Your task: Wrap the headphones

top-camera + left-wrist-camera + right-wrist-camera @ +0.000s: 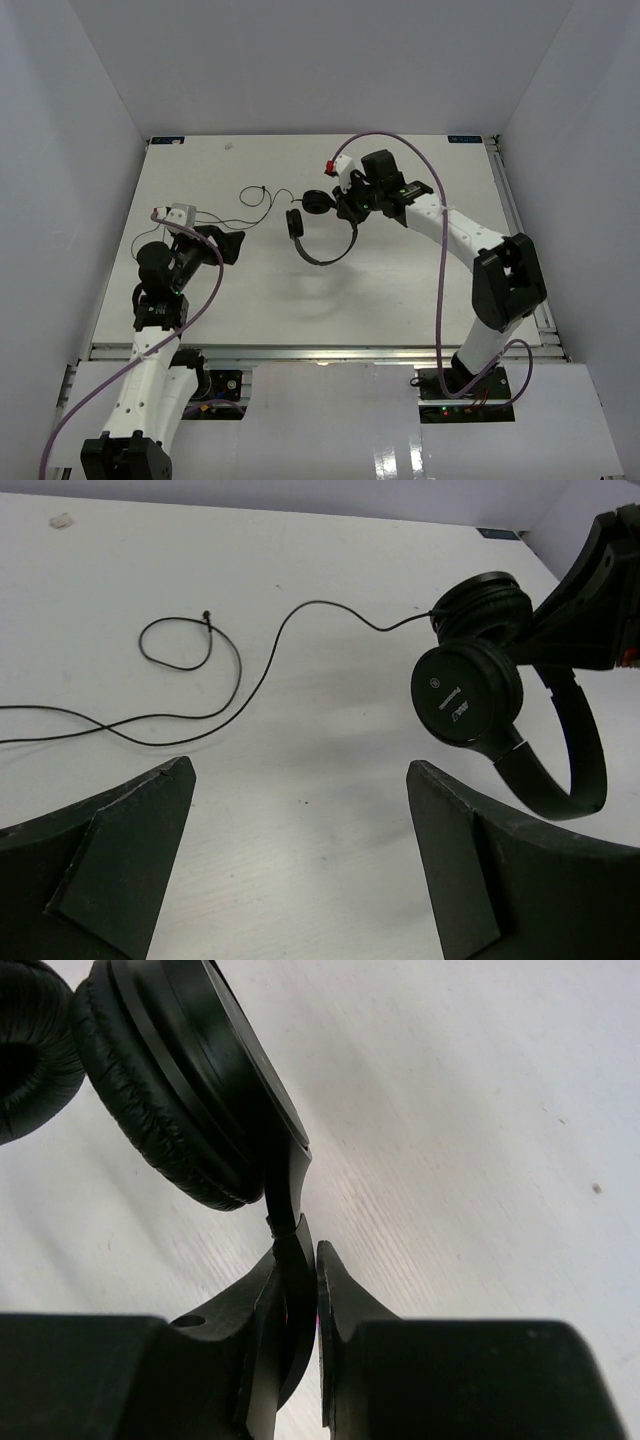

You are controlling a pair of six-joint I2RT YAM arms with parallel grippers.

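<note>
The right arm's fingers (345,1295) pinch the thin headband of the headphones (296,222) just below one earcup, holding them raised over the middle of the tabletop (420,290). Their cord (240,675) trails leftward in loose loops on the tabletop. The left arm's fingers (120,830) stand spread wide, nothing between them.

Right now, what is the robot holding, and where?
The right end effector grips the headphones by the headband beside one earcup; the left end effector holds nothing.
</note>
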